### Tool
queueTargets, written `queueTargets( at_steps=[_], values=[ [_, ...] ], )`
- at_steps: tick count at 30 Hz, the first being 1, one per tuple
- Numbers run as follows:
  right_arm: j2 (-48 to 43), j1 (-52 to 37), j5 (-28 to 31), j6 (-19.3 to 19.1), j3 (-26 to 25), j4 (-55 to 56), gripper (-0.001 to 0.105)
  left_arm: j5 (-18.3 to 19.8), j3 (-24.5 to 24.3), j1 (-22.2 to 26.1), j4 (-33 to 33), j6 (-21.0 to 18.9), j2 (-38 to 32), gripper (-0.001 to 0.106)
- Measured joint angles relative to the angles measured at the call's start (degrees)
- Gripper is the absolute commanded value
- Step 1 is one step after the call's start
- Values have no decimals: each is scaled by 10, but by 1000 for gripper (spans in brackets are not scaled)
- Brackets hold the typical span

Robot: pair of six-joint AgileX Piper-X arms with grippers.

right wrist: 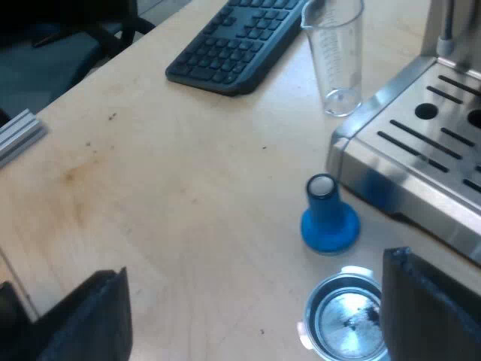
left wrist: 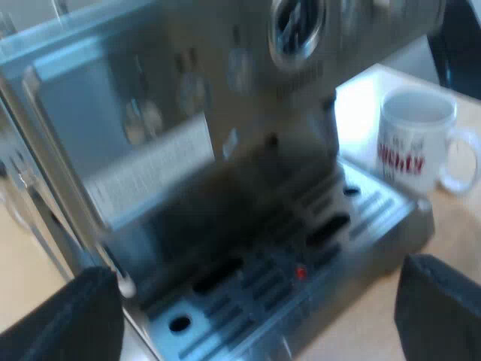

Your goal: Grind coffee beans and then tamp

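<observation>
Grippers both stood with fingers spread wide, holding nothing. The left gripper [left wrist: 259, 301] faced the front of the espresso machine [left wrist: 150, 150], above its slotted drip tray [left wrist: 331, 248]. A white mug [left wrist: 413, 143] with red lettering stood just beside that tray. The right gripper [right wrist: 255, 301] hung over the wooden table [right wrist: 188, 188]. The blue tamper [right wrist: 328, 218] stood upright near the tray's corner. The metal holder [right wrist: 346, 320] lay near it, basket opening upward, close to one finger. A measuring glass [right wrist: 337, 60] stood by the tray's edge, near a keyboard [right wrist: 233, 45].

Brushed-metal espresso machine [left wrist: 225, 150], matt wooden table [right wrist: 188, 195]
</observation>
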Motion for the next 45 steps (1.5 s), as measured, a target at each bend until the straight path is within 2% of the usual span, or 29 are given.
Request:
queueTargets(
  at_steps=[5, 12, 15, 17, 19, 24, 27, 30, 33, 35, 39, 41, 45],
  values=[
    [0, -60, -5, 9, 0, 3, 70, -11, -26, 0, 7, -1, 0, 82],
    [-5, -121, -29, 10, 0, 4, 70, -28, -31, 5, 10, -1, 0, 82],
    [-32, -174, -35, 0, 0, 27, 70, -25, -31, 52, 10, -1, 0, 82],
    [-55, -207, -33, -5, 0, 46, 70, -5, -31, 93, 10, -1, 0, 82],
    [-70, -232, -33, -11, 0, 65, 70, 12, -31, 116, 10, -1, 0, 82],
    [-98, -284, -34, -31, 0, 99, 70, 27, -31, 140, 10, -4, 0, 82],
    [-114, -318, -33, -38, 0, 115, 70, 35, -31, 195, 11, -14, -2, 82],
    [-118, -333, -35, -40, 0, 122, 70, 35, -31, 195, 11, -14, -6, 82],
    [-143, -401, -86, -63, 0, 163, 70, 35, -31, 195, 11, -16, -19, 82],
    [-164, -473, -94, -75, 0, 175, 70, 35, -31, 195, 13, -15, -36, 82],
    [-179, -520, -96, -85, 0, 183, 70, 35, -32, 195, 19, -18, -57, 82],
    [-193, -560, -130, -97, 0, 197, 70, 35, -32, 195, 46, -18, -79, 82],
    [-210, -579, -144, -98, 0, 206, 70, 35, -32, 195, 85, -19, -105, 82]
  ],
)
